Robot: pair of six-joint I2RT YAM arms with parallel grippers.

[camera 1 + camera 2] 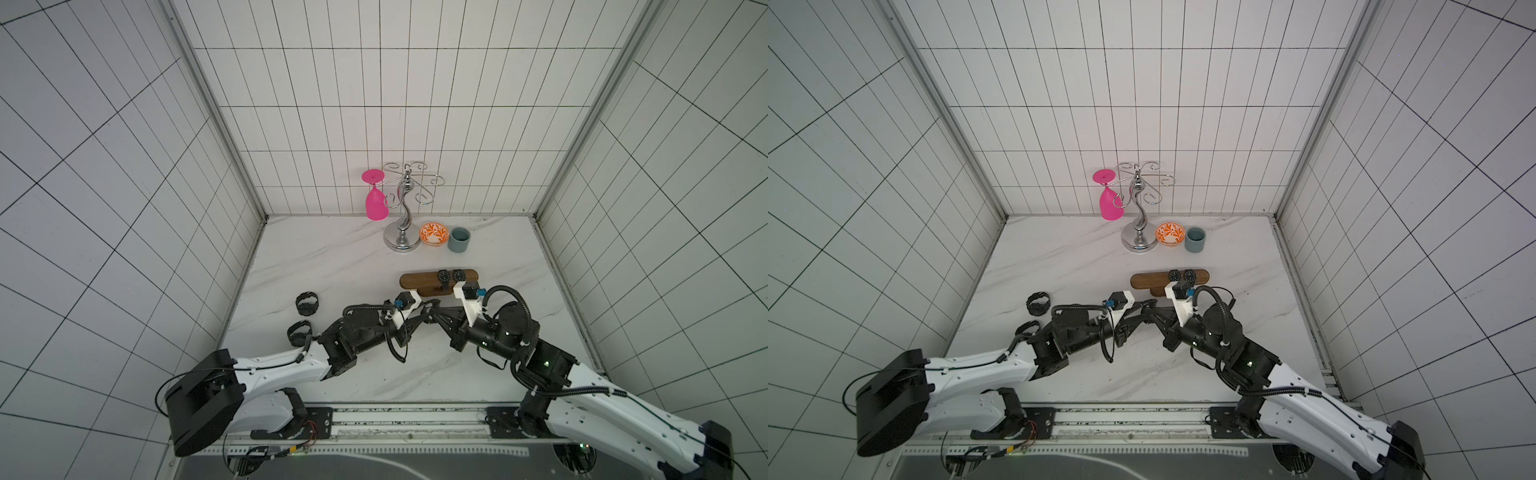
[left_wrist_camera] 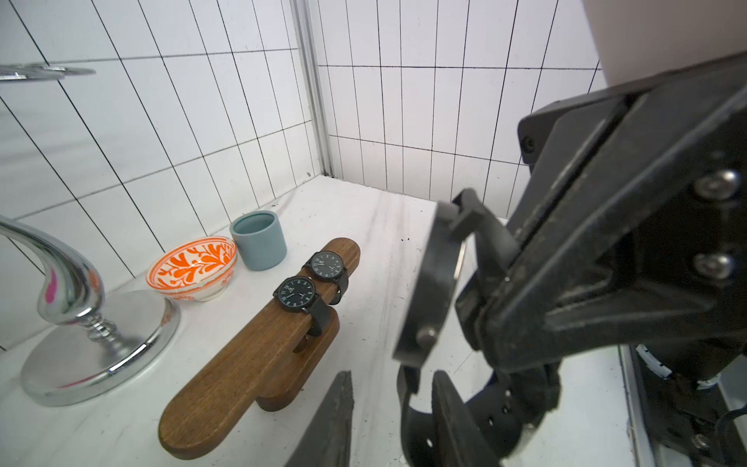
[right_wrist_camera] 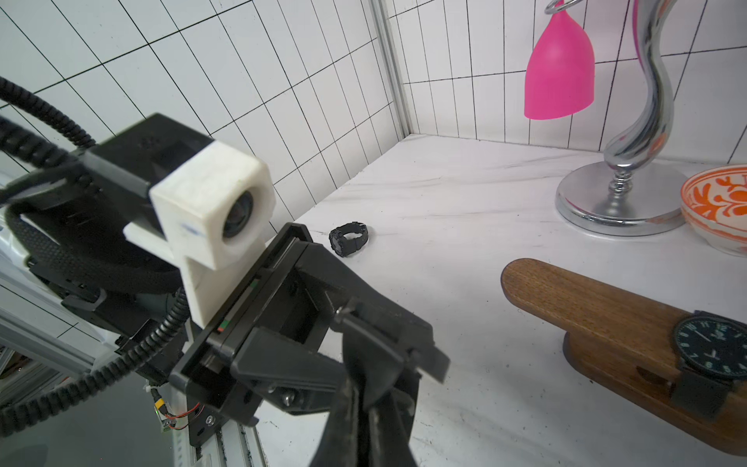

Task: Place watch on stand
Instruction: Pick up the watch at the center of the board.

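You're mid-handover beside the stand [image 2: 250, 356] — the right gripper [image 2: 479, 279] is clamping the watch [image 2: 430, 283] by its strap while the left gripper [image 2: 388, 404] is at the case, jaws narrowly parted and seemingly not pinching yet. Next you're needing that loop slid over the stand's free end. The dials of the two mounted watches [image 2: 294, 294] are showing numerals, but no brand is reading legibly.

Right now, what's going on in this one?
Both arms meet beside the wooden stand. The right gripper is shut on a black watch that is not yet on the stand, while the left gripper, fingers apart, is at its case. One mounted watch and a second mounted watch already wrap the bar. One loose watch and another loose watch lie on the table near the left arm.
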